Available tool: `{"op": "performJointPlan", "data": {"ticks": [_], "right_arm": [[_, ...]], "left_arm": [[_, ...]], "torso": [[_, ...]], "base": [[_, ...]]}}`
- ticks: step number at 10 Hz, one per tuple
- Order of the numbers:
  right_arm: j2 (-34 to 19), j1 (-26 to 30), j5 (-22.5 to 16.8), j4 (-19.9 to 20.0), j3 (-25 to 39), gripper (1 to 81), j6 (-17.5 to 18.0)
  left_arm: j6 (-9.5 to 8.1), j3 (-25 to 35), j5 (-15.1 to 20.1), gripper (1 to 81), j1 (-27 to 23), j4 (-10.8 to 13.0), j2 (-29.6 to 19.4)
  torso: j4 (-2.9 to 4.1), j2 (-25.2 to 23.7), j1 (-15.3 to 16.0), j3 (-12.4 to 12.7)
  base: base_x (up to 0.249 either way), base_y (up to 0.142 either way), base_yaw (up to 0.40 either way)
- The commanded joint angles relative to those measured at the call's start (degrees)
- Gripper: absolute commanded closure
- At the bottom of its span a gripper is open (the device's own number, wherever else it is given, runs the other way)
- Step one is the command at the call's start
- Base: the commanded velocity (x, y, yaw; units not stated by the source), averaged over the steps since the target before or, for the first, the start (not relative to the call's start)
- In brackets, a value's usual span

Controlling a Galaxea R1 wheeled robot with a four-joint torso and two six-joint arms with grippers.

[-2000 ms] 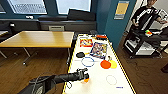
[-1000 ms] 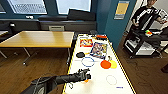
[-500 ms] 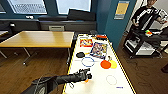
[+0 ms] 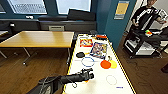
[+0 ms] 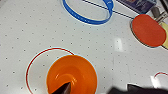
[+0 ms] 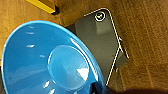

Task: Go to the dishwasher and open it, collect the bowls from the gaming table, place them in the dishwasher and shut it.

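The gaming table [image 4: 100, 83] has a white top and yellow edges and runs away from me. An orange bowl [image 5: 72, 75] stands upright on it inside a red circle marking. My left gripper [image 4: 88, 74] hangs just above that bowl, open, with one fingertip [image 5: 61, 88] over the bowl's inside. A sliver of the orange bowl [image 4: 86, 80] peeks out under the gripper in the head view. In the right wrist view a blue bowl [image 6: 50, 62] is tilted in the air above the wood floor, with my right gripper [image 6: 98, 88] shut on its rim. The dishwasher is out of view.
Farther along the table lie a red-orange round piece [image 4: 105, 64], a yellow one [image 4: 113, 64], a blue ring [image 4: 88, 61], a black disc [image 4: 80, 54] and colourful game boxes [image 4: 99, 49]. A wooden table [image 4: 37, 38] stands left. A person [image 4: 147, 15] stands by a dark cart [image 4: 147, 42] at right.
My left arm has reached slightly farther over the table toward the orange bowl. The things on the table have not moved.
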Motion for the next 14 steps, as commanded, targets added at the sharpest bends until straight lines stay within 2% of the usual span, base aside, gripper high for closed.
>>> {"op": "performJointPlan", "data": {"ticks": [1, 5, 6, 9, 11, 12, 14], "right_arm": [[-1.9, 1.1, -2.7, -1.3, 0.1, 81.1, -0.1], [-1.7, 1.1, -2.7, -1.2, 0.0, 81.1, 0.0], [-1.6, 1.1, -2.7, -1.1, 0.0, 81.1, 0.0], [-1.6, 1.3, -2.7, -0.9, -0.1, 81.1, 0.1], [-1.5, 1.5, -2.7, -0.7, -0.5, 81.1, 0.1], [-1.5, 1.7, -2.7, -0.6, -0.6, 81.1, 0.1], [-1.4, 1.7, -2.7, -0.4, -0.8, 81.1, 0.1]], "left_arm": [[0.35, 1.3, 2.9, 1.0, -8.4, 2.6, 0.9], [0.62, 1.3, 2.8, 1.0, -5.6, 3.3, 0.1], [0.62, 1.4, 2.8, 1.0, -4.6, 4.7, -0.1], [0.79, 1.5, 2.8, 1.0, -2.4, 6.4, -0.3], [2.8, 1.7, 2.9, 1.0, -1.0, 7.2, -0.3], [4.04, 2.1, 2.9, 81.1, -0.6, 7.2, -0.5], [4.48, 4.9, 4.7, 81.1, -0.7, 7.7, -1.7]], "torso": [[0.0, 0.0, 0.0, 0.0], [0.0, 0.0, 0.0, 0.0], [0.0, 0.0, 0.0, 0.0], [0.0, 0.0, 0.0, 0.0], [0.0, 0.0, 0.0, 0.0], [0.0, 0.0, 0.0, 0.0], [0.0, 0.0, 0.0, 0.0]], "base": [[0.0, 0.0, 0.0], [0.0, 0.0, 0.0], [0.0, 0.0, 0.0], [0.0, 0.0, 0.0], [0.0, 0.0, 0.0], [0.0, 0.0, 0.0], [0.0, 0.0, 0.0]]}}
